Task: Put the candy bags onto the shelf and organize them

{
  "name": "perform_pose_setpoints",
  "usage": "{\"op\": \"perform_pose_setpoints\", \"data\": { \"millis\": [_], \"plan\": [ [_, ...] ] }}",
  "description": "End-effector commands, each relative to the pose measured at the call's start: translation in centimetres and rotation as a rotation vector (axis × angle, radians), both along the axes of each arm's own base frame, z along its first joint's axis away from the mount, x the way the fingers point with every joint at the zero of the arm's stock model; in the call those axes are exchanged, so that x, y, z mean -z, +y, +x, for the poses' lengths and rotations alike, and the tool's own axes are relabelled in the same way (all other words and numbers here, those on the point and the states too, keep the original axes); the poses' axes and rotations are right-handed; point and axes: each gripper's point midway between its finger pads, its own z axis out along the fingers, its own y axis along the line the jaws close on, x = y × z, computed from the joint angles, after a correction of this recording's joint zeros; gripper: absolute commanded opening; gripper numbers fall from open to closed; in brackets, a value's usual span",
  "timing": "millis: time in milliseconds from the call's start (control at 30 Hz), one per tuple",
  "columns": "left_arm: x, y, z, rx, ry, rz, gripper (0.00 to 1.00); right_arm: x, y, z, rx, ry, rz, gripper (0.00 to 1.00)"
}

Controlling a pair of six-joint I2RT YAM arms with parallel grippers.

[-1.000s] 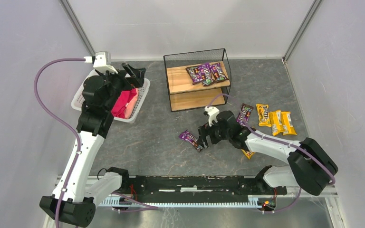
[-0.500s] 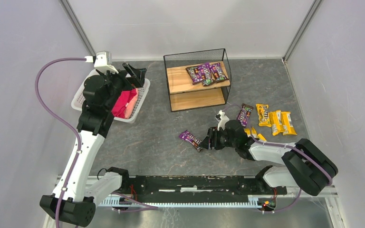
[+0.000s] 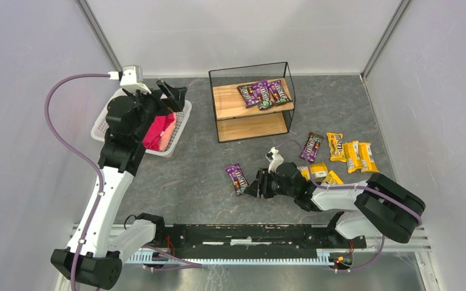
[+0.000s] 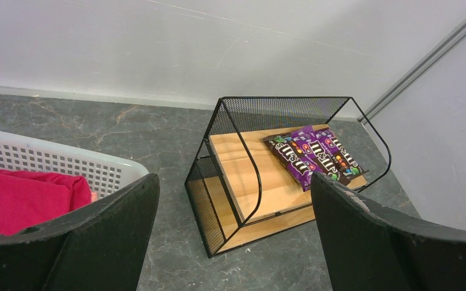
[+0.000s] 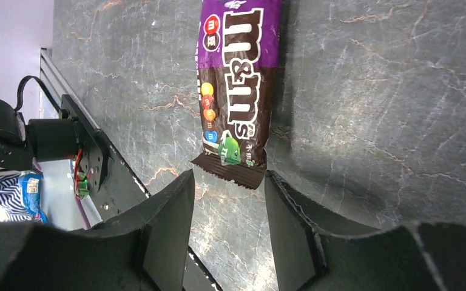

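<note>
Right wrist view, purple candy bag (image 5: 236, 91) just ahead of spread right claw (image 5: 229, 183)

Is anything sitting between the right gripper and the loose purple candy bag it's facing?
Nothing visible. The right gripper has its jaws open right at the end of the glossy purple candy bag, with only grey marbled tabletop between them.

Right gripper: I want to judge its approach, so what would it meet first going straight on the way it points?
Most likely the purple candy bag lying flat on the table, its near end just ahead of the open right gripper. Whether it runs low enough to touch is unclear.
</note>
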Motion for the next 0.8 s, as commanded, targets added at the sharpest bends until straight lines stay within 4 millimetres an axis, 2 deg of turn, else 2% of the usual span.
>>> {"op": "perform_pose_setpoints", "data": {
  "millis": [0,100,200,300,367,500,567,633,767],
  "plan": [
    [-0.9,-0.2,0.2,0.012,-0.038,-0.006,1.00,-1.7,1.3,0.7,-0.027,-0.077,0.046,0.54],
    [-0.9,-0.1,0.2,0.010,-0.039,-0.005,1.00,-1.0,0.7,1.0,-0.111,-0.165,-0.076,0.57],
    [-1.0,-0.1,0.2,0.008,-0.040,-0.006,1.00,-0.2,-1.2,1.7,-0.202,-0.278,-0.292,0.64],
    [-1.0,-0.1,0.2,0.011,-0.041,-0.005,1.00,-1.2,-3.3,2.5,-0.274,-0.434,-0.462,0.78],
    [-1.0,-0.1,0.1,0.012,-0.041,-0.005,1.00,-2.5,-3.5,2.5,-0.341,-0.537,-0.494,0.86],
    [-1.1,0.0,0.0,0.009,-0.046,-0.004,1.00,-5.3,-2.5,2.2,-0.461,-0.717,-0.495,0.88],
    [-1.1,0.0,0.1,0.007,-0.046,-0.003,1.00,-6.5,-1.7,2.3,-0.446,-0.733,-0.457,0.91],
    [-1.0,0.0,0.1,0.005,-0.042,-0.003,1.00,-7.3,-1.4,3.1,-0.331,-0.665,-0.426,0.94],
    [-0.9,-0.1,0.2,0.012,-0.038,-0.007,1.00,-7.5,0.5,2.9,-0.187,-0.477,-0.269,0.89]
  ]
}}
